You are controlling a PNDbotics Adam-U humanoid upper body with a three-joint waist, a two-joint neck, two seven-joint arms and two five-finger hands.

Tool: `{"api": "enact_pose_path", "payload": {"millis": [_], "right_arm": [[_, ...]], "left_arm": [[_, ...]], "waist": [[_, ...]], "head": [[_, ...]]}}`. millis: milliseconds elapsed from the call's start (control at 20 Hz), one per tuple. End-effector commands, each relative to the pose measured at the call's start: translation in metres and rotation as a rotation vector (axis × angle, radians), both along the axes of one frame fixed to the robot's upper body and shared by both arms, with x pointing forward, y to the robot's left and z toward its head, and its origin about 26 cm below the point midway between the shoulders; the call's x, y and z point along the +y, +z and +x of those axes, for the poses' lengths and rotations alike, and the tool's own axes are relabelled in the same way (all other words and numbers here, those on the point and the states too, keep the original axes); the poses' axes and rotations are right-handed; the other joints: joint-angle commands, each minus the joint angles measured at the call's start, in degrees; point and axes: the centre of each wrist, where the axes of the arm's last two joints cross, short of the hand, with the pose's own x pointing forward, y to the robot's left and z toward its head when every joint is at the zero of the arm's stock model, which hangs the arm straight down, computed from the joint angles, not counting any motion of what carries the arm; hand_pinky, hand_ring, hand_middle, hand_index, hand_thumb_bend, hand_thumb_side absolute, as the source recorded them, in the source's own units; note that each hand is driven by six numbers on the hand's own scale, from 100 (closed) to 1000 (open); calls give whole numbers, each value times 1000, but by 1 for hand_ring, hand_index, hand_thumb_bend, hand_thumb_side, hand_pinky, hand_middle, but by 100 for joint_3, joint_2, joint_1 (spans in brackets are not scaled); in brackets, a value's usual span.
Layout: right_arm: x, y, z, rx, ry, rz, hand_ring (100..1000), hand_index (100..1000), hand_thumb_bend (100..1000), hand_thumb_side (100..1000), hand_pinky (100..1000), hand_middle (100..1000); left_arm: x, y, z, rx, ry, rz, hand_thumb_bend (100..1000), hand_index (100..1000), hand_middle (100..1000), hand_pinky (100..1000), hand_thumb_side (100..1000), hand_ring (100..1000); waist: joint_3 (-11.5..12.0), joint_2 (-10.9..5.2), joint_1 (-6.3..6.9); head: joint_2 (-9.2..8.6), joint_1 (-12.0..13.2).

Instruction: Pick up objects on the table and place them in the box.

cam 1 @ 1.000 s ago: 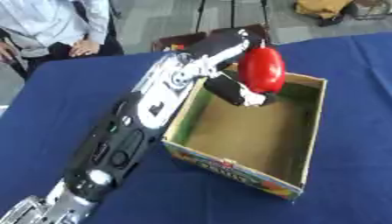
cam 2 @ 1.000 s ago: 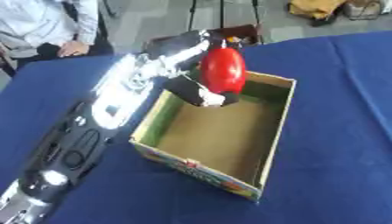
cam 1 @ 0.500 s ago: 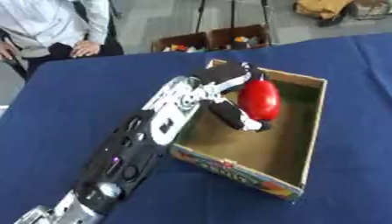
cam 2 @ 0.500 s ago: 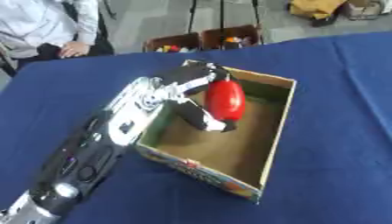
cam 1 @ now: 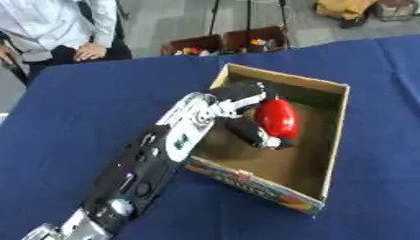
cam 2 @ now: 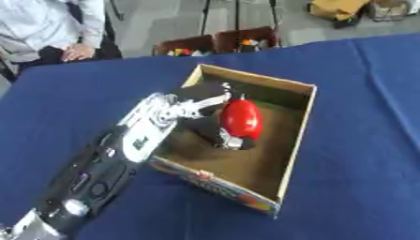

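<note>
- The red object [cam 1: 276, 117] is hanging inside the box [cam 1: 339, 112], over the middle of its floor and seemingly not yet resting on it; it is smooth, glossy and egg-shaped, its long axis standing nearly upright with a slight tilt.
- The left hand [cam 1: 246, 112] is grasping the red object from the object's left, one dark finger arching over the top and another curling beneath it, so the object is sitting on the hand's right side, toward the middle of the box.
- The release looks like the next step: with the object already within the walls, the fingers only need to uncurl and let it drop onto the bare floor below, where it may roll.
- The box is an open, shallow cardboard tray with green inner walls, a plain brown floor and a colourful printed strip along its near outer side.
- The table [cam 1: 82, 103] is carrying a dark blue cloth, matte and slightly creased.
- The right hand is not showing in either view.
</note>
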Motion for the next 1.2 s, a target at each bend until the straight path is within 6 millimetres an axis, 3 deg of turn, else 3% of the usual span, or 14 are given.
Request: {"api": "enact_pose_path", "payload": {"millis": [50, 250, 400, 600, 700, 900, 1000, 1200], "right_arm": [[1, 7, -2, -24, -5, -16, 853, 793, 100, 938, 787, 633], [1, 7, -2, -22, -5, -15, 854, 793, 100, 939, 788, 632], [0, 6, -2, -20, -6, -14, 855, 794, 100, 941, 788, 632], [0, 5, -2, -14, -7, -15, 856, 795, 100, 942, 789, 632], [-1, 4, -3, -11, -11, -14, 856, 795, 100, 941, 789, 632], [-4, 3, -3, -9, -25, -10, 854, 794, 100, 937, 787, 633], [-6, 2, -4, -8, -32, -5, 854, 794, 100, 936, 787, 633], [-8, 1, -5, -9, -43, 5, 851, 792, 100, 930, 784, 634]], "left_arm": [[2, 9, -1, -25, -8, 36, 209, 956, 771, 364, 718, 826], [2, 14, -3, -46, -29, 63, 293, 1000, 865, 466, 730, 874], [3, 22, -7, -93, -40, 74, 311, 1000, 885, 513, 713, 900], [10, 53, -18, -244, -60, 35, 327, 1000, 886, 536, 815, 910], [18, 77, -26, -332, -63, -18, 408, 1000, 864, 519, 893, 905], [36, 113, -45, -467, -67, -186, 391, 1000, 819, 486, 974, 895], [44, 119, -53, -501, -63, -276, 323, 990, 784, 465, 989, 882], [66, 127, -69, -553, -21, -445, 295, 973, 756, 470, 986, 867]], "waist": [[4, -70, -73], [2, -72, -82], [10, -77, -83], [33, -92, -79], [65, -109, -83], [190, -146, -130], [273, -166, -166], [399, -207, -253]], "head": [[-47, -8], [-51, -17], [-38, -24], [-8, -60], [20, -108], [124, -330], [176, -485], [225, -623]]}}
